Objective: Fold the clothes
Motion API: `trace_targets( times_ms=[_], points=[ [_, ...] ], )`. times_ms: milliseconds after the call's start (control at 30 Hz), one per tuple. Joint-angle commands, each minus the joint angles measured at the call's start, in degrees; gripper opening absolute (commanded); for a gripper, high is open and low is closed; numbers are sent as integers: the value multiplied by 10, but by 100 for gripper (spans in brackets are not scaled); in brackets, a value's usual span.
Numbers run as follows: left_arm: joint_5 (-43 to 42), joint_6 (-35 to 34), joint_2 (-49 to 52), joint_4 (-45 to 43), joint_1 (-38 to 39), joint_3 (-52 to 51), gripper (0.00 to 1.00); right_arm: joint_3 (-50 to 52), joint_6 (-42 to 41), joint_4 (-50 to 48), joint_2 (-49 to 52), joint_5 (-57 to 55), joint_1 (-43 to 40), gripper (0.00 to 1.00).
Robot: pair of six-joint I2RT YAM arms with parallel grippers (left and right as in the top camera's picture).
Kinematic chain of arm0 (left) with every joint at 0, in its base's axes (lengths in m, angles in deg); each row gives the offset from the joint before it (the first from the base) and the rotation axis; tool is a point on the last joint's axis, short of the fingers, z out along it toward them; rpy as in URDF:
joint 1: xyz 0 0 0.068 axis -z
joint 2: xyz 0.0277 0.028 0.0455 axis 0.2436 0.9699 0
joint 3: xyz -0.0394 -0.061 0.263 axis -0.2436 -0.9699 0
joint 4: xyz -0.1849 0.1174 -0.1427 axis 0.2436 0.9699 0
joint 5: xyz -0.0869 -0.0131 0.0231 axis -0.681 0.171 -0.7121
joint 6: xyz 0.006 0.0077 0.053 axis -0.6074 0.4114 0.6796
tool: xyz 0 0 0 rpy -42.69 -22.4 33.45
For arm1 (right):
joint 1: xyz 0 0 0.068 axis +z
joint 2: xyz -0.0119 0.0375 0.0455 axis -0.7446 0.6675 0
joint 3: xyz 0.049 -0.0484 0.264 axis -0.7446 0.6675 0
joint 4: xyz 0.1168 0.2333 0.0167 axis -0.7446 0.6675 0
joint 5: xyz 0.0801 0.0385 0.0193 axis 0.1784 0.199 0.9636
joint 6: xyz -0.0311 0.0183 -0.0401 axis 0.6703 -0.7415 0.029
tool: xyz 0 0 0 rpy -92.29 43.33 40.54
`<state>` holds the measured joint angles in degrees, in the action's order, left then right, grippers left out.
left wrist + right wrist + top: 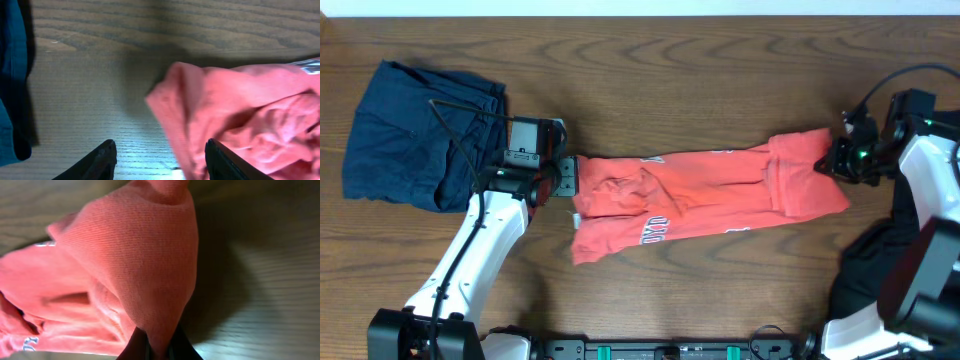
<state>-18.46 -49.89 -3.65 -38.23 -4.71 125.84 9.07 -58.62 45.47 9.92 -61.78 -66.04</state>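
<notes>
We see the coral-red short-sleeved T-shirt lying crumpled lengthwise across the middle of the brown wood-grain counter, with white lettering near its lower edge. Our right hand is at the shirt's right end, jaws pinched tight on a raised fold of fabric that climbs away from the fingertips. Our left hand is at the shirt's left end, jaws standing apart and gripping nothing, with the shirt's bunched edge lying below them. A rumpled navy garment lies just beyond the left hand. A black garment lies near the counter's right side.
</notes>
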Motion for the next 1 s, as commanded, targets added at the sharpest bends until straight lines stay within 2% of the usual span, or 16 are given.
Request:
trace_targets(
  times_ms=[0, 633, 767, 967],
  points=[
    [0, -1, 4, 0, -3, -1, 59, -7, -35, 7, -21, -68, 24, 1],
    [0, -1, 4, 1, -3, -1, 58, -5, -153, 6, -22, -192, 300, 2],
    [0, -1, 4, 1, -3, -1, 59, -5, -176, 5, -22, -196, 340, 4],
    [0, -1, 4, 1, -3, -1, 58, -4, -224, 1, -20, -273, 387, 5]
  ],
)
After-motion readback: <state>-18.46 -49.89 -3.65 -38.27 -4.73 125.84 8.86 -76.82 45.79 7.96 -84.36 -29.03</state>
